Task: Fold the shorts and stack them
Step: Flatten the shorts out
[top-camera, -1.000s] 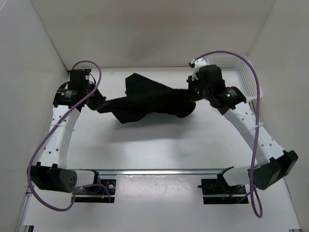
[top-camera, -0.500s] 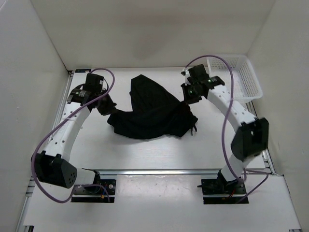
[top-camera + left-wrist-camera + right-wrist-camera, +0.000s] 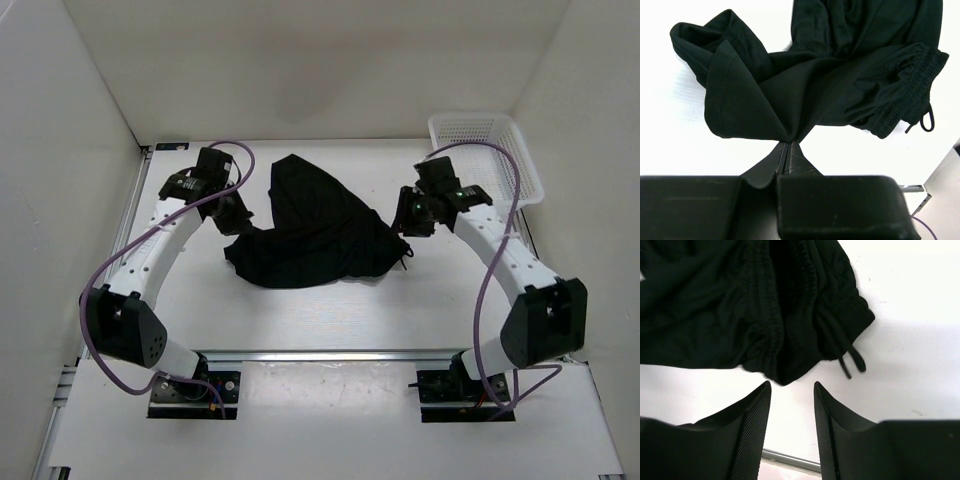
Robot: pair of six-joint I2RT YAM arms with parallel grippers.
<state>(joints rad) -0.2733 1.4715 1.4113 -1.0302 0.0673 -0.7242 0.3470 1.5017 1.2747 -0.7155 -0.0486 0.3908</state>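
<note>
Across the table (image 3: 330,310), top view: the shorts (image 3: 315,225) lie in a crumpled black heap near the middle, slightly toward the far side. A second ago they hung stretched as a band between both arms; now they are slack on the surface. The white mesh basket (image 3: 520,160) sits at the far right corner, apart from the cloth, unchanged.

The left arm (image 3: 150,260) has swung inward, and its jaws meet the heap's left edge. The right arm (image 3: 500,250) has drawn back. Its jaws are just off the heap's right edge; half a second ago they were on the cloth.

The left wrist view settles what the top view cannot. The left jaws are pressed together, pinching a hemmed corner of one leg, and the fabric fans out from the tips.

In the right wrist view the right jaws are spread with only bare table in the gap. The gathered waistband (image 3: 805,305) lies just ahead of the tips. The drawstring (image 3: 852,362) ends trail off the waistband onto the table.
</note>
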